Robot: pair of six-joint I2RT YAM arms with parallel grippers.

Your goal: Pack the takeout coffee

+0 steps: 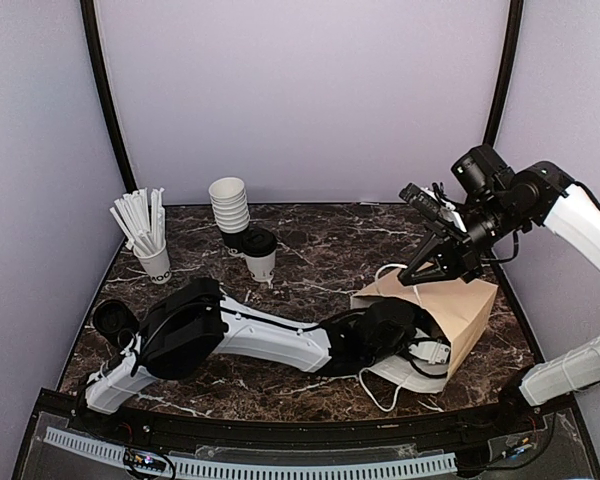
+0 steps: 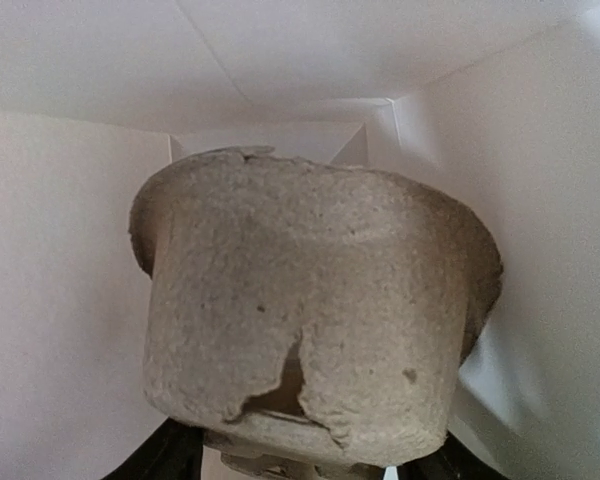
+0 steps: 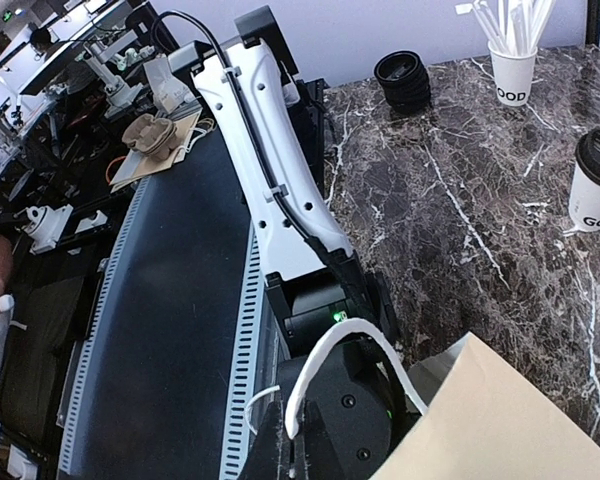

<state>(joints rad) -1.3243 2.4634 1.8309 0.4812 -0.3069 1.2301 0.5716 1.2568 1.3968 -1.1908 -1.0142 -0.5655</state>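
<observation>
One takeout coffee (image 1: pixel 260 255), a white cup with a black lid, stands at the back of the marble table; the right wrist view shows it too (image 3: pixel 595 185). A brown paper bag (image 1: pixel 465 310) lies on its side at the right. My left arm (image 1: pixel 280 340) reaches into its mouth, hiding the gripper from above. Inside the bag, a grey pulp cup carrier (image 2: pixel 310 320) fills the left wrist view, and my left gripper (image 2: pixel 300 462) has a dark finger at each lower corner of it. My right gripper (image 3: pixel 292 445) is shut on the bag's white handle (image 3: pixel 350 340), holding the top edge up.
A stack of lidless white cups (image 1: pixel 230 205) stands behind the coffee. A white cup of sticks (image 1: pixel 152 250) is at the back left, and a stack of black lids (image 1: pixel 113 320) sits near the left edge. The bag's lower handle (image 1: pixel 375 390) trails toward the front edge.
</observation>
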